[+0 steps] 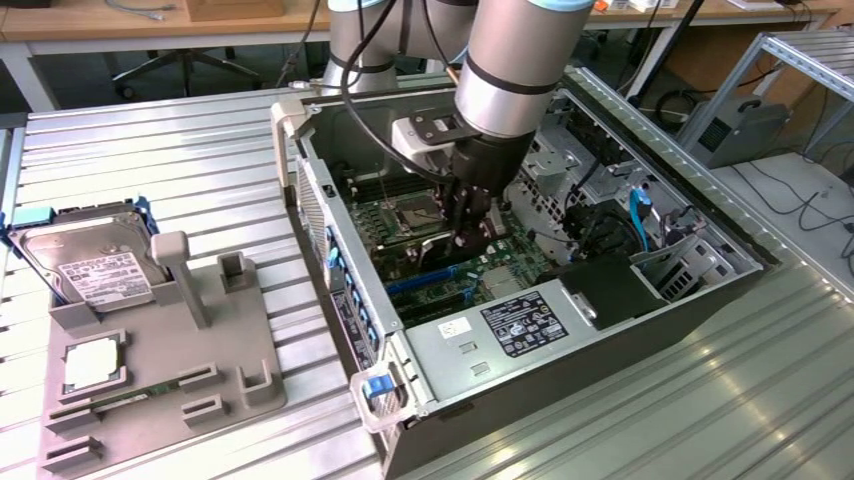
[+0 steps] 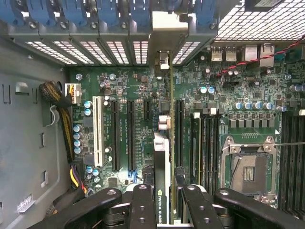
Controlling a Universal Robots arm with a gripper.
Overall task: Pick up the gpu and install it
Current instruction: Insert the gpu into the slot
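The gripper (image 1: 467, 232) reaches down into the open computer case (image 1: 454, 365) on the worktop (image 1: 174, 150), clamped on the gpu (image 2: 162, 206). The card stands edge-on over the motherboard (image 2: 124, 86), seemingly not yet fully seated in a slot.

Above the motherboard (image 2: 190, 90), room lies open over the expansion slots (image 2: 116, 136) beside the gpu (image 2: 161, 191); a cable bundle (image 2: 55, 95), memory sticks (image 2: 207, 143) and blue latches (image 2: 71, 12) border it.
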